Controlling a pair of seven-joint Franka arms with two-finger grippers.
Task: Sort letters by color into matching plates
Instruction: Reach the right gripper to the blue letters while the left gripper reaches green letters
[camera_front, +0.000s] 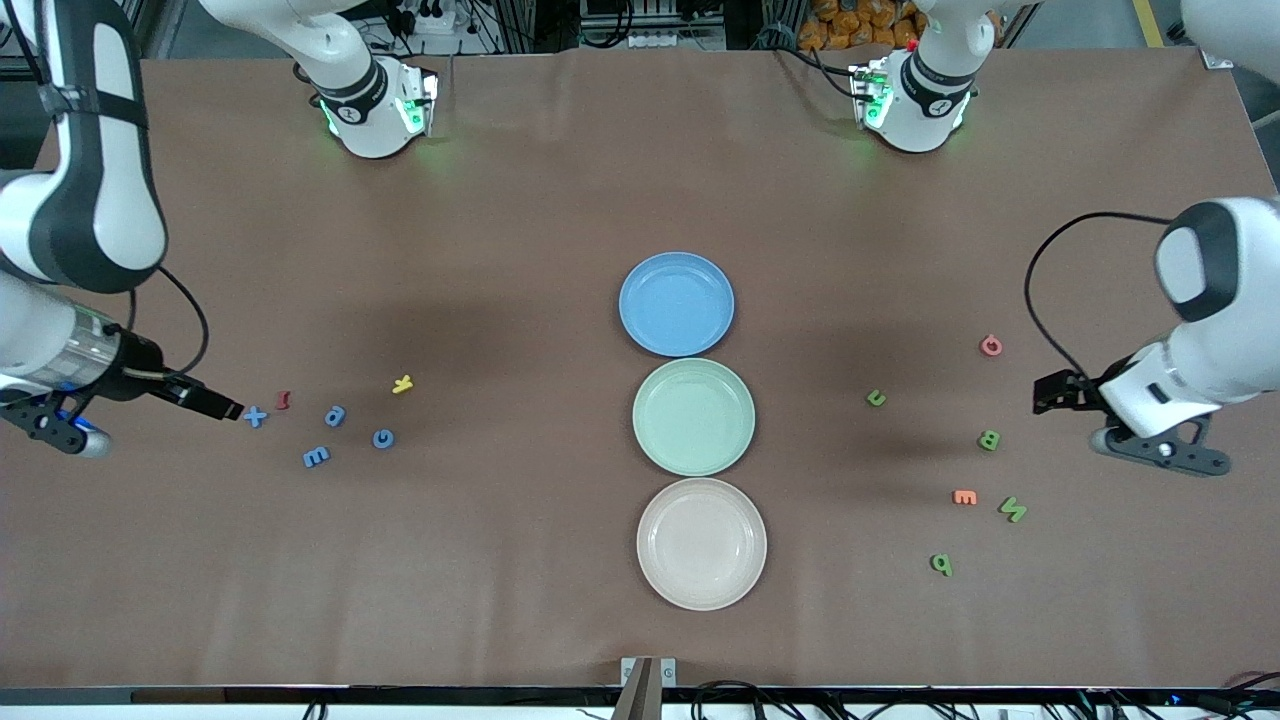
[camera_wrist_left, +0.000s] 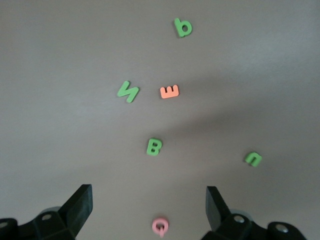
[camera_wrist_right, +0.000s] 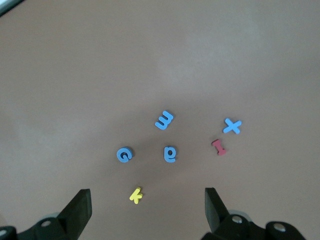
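Four blue letters (camera_front: 335, 415) lie scattered toward the right arm's end of the table, also seen in the right wrist view (camera_wrist_right: 164, 120). Four green letters (camera_front: 989, 440) lie toward the left arm's end, also in the left wrist view (camera_wrist_left: 154, 146). In the middle stand the blue plate (camera_front: 677, 303) and, nearer the camera, the mint green plate (camera_front: 693, 416), both bare. My right gripper (camera_front: 60, 430) (camera_wrist_right: 147, 196) hangs open over the table beside the blue letters. My left gripper (camera_front: 1165, 450) (camera_wrist_left: 149, 195) hangs open beside the green letters. Neither holds anything.
A beige-pink plate (camera_front: 701, 543) sits nearest the camera in the row of plates. A red piece (camera_front: 283, 400) and a yellow piece (camera_front: 402, 384) lie among the blue letters. A pink piece (camera_front: 991, 346) and an orange piece (camera_front: 965, 497) lie among the green ones.
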